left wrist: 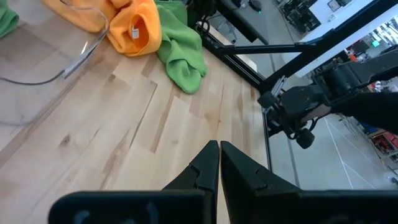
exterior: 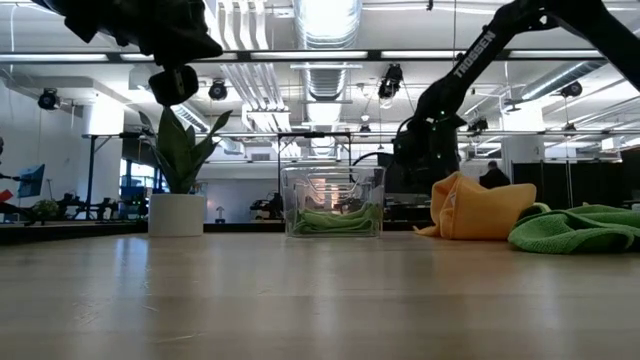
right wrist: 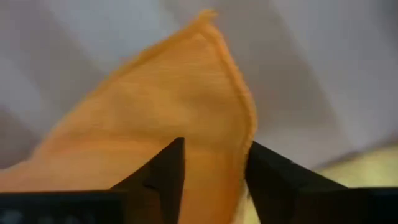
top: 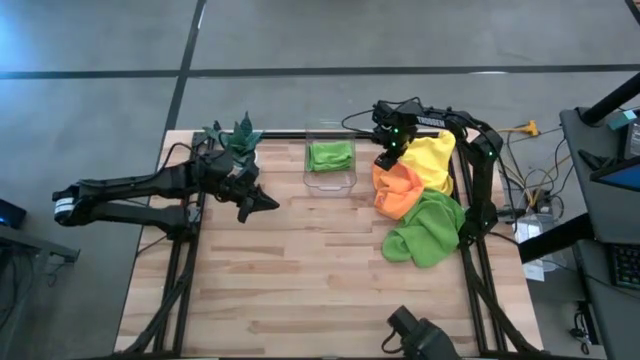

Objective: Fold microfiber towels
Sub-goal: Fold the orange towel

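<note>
At the far right of the wooden surface [top: 300, 280], the right gripper [right wrist: 214, 165] has its fingers half-open astride a raised corner of the soft, limp orange microfiber towel [right wrist: 168, 106]; pinching that hemmed corner looks best. The left gripper [left wrist: 219, 163] waits, fingers closed and empty.

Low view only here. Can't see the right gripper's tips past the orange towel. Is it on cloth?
Observer: Right wrist view: right gripper has its fingers apart, with the orange towel's edge between them.
Operator: Anything hidden behind the orange?
Observer: High view: a yellow towel lies against it, on the side far from your camera.
Operator: Left gripper?
Observer: Left wrist view: left gripper is shut and empty, above bare table.
</note>
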Tool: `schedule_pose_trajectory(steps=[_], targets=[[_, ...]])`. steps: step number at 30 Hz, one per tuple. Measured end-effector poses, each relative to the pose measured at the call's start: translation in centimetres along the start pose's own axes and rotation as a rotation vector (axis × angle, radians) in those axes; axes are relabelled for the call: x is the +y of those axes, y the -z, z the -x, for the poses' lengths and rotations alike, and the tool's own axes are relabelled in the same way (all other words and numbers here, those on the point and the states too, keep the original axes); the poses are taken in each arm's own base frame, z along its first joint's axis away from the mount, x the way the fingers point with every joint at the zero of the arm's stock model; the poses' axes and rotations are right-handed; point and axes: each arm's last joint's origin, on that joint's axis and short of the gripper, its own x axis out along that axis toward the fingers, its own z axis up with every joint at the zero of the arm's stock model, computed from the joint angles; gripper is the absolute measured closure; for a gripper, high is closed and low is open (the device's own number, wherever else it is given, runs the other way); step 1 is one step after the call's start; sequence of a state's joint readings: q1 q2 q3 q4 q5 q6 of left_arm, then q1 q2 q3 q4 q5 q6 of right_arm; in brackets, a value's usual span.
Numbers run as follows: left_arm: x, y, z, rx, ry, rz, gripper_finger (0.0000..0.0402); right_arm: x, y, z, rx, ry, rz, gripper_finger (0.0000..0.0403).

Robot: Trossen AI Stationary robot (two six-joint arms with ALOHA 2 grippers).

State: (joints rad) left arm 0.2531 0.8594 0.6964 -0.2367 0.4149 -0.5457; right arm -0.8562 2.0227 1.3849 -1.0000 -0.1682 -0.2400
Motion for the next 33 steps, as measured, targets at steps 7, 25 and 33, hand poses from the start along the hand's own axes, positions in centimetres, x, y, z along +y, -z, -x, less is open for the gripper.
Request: schedule_pose_trajectory(steps=[7, 25, 33], targets=[[0.0, 0.0, 0.1, -0.002, 0.001, -0.002, 0.0402, 0.4, 0.5, 0.7, 0.011, -0.045, -0.01, 0.0384], [0.0, 0.0, 0.0, -0.007, -0.013, -0.116, 0.0402, 8.4, 10.6, 18.4, -0.578, -0.014, -0.101, 0.0394], [0.6, -0.5, -1.2, -0.048, -0.07, -0.148, 0.0402, 14.3, 15.9, 21.4, -0.755, -0.028, -0.084, 0.0394]])
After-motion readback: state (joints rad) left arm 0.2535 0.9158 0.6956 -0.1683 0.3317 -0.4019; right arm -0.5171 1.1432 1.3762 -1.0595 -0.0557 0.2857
